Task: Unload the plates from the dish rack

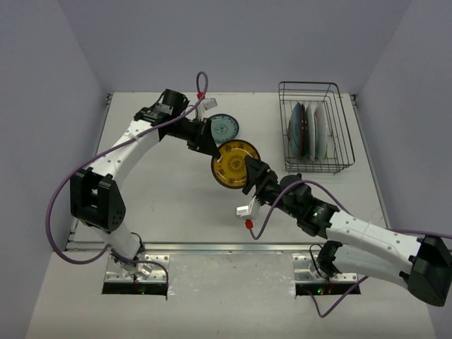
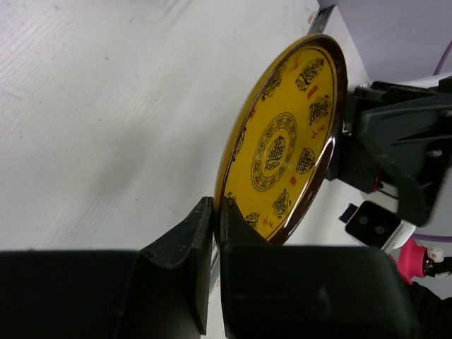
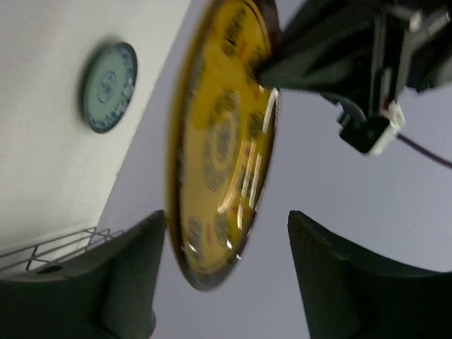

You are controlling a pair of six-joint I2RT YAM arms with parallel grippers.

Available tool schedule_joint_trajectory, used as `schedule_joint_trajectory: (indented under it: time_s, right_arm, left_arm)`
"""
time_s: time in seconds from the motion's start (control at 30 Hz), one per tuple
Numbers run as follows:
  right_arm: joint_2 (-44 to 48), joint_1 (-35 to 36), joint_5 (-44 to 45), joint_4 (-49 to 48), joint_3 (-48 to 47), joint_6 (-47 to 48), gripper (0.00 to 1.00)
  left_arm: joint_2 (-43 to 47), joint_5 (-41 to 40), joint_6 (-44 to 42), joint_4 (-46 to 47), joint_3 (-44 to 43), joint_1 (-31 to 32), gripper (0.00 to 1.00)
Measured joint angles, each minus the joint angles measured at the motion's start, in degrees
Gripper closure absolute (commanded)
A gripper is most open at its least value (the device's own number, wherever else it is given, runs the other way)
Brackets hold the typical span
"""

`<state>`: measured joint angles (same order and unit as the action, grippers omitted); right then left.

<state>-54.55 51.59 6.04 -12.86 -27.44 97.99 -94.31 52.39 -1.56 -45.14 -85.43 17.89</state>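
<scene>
A yellow-orange plate (image 1: pixel 235 164) with dark patterns is held roughly flat above the table middle. My left gripper (image 1: pixel 211 147) is shut on its rim, the fingers pinching it in the left wrist view (image 2: pixel 215 213). My right gripper (image 1: pixel 251 176) is open at the plate's opposite edge. In the right wrist view the plate's (image 3: pixel 219 141) lower rim lies between its spread fingers (image 3: pixel 131 272), not gripped. The wire dish rack (image 1: pixel 308 83) at back right holds several upright plates (image 1: pixel 307 131), dark blue, red-edged and pale. A teal-patterned plate (image 1: pixel 224 128) lies flat on the table.
The teal-patterned plate also shows in the right wrist view (image 3: pixel 107 86), with a corner of the rack (image 3: pixel 63 247) below it. Grey walls enclose the table on three sides. Purple cables loop from both arms.
</scene>
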Motion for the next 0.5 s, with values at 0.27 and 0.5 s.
schedule_joint_trajectory:
  time_s: [0.27, 0.5]
  right_arm:
    - [1.3, -0.1, 7.2, 0.7, -4.6, -8.3, 0.01]
    - [4.2, -2.6, 14.9, 11.6, -17.7, -25.6, 0.01]
  left_arm:
    - [-5.1, -2.8, 2.2, 3.0, -3.2, -3.7, 1.0]
    - [-17.3, -13.5, 6.6, 10.0, -18.7, -8.2, 1.0]
